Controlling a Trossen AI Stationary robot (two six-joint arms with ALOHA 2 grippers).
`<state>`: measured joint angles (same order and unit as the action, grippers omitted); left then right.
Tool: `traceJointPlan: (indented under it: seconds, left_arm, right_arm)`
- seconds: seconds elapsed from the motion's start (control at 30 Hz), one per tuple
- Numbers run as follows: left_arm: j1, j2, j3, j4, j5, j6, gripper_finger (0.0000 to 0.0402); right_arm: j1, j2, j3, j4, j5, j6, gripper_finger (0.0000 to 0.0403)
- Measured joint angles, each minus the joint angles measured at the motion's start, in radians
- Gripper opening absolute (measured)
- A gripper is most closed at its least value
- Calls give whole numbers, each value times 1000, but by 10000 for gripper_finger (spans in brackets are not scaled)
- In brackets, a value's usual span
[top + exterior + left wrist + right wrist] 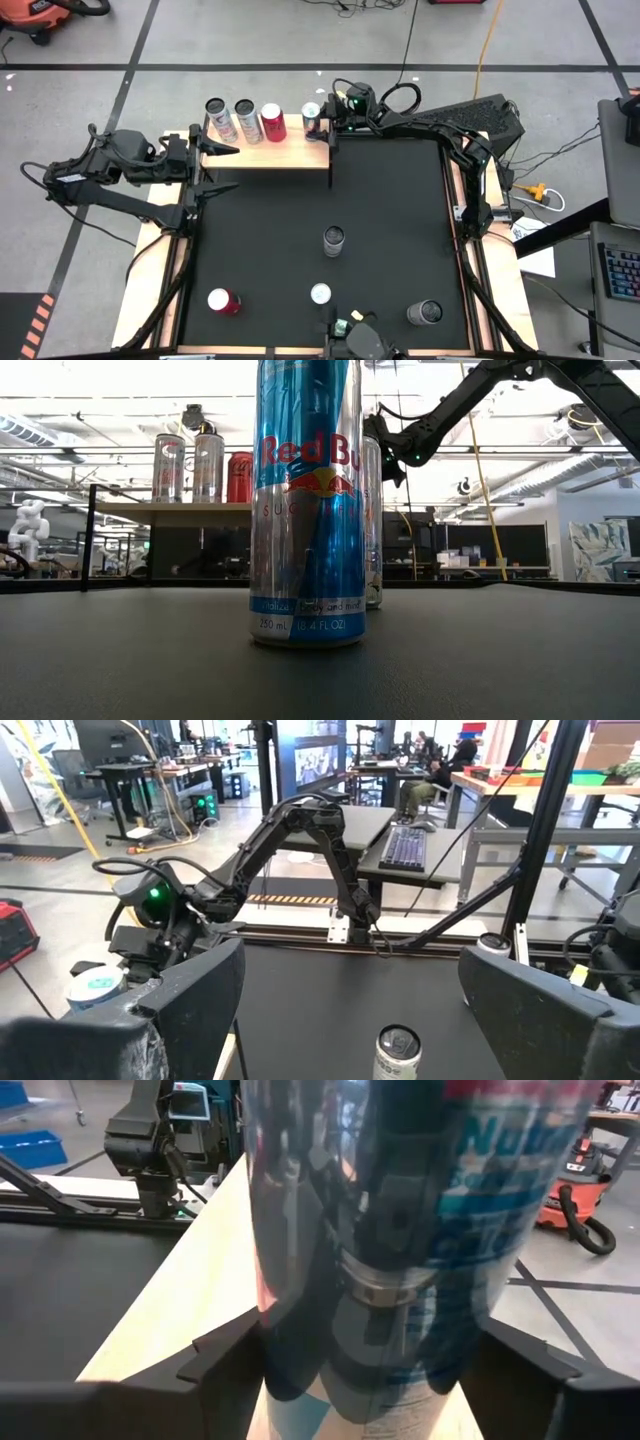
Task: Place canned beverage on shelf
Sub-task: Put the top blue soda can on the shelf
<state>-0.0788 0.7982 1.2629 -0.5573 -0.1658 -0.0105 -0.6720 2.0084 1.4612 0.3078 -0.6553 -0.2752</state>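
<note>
Right gripper (316,125) stands at the shelf's (290,155) right end, jaws spread around a silver-and-teal can (400,1250) standing on the wood beside three other cans. Left gripper (222,168) waits wide open at the shelf's left end, above the black worktop (380,220).

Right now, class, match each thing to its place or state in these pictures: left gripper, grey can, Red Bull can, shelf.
Things:
1. left gripper
2. grey can
3. Red Bull can
4. shelf

Places or states:
A. middle of the black mat
B. standing by the mat's edge opposite the shelf
C. open, at the shelf's left end
D. raised, along one edge of the mat

Pairs: 1-C, 2-A, 3-B, 4-D
</note>
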Motion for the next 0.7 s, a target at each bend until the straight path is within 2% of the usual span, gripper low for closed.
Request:
traceJointPlan:
  seconds: [0.2,0.6,0.7]
  left_arm:
    - [0,0,0,-1,0,0,367]
    - [0,0,0,-2,0,-3,367]
    - [0,0,0,-2,0,-3,367]
  right_arm:
    - [-13,0,-1,3,1,6,290]
    - [-47,-4,21,11,1,130,290]
    - [-47,-4,20,-13,-39,140,290]
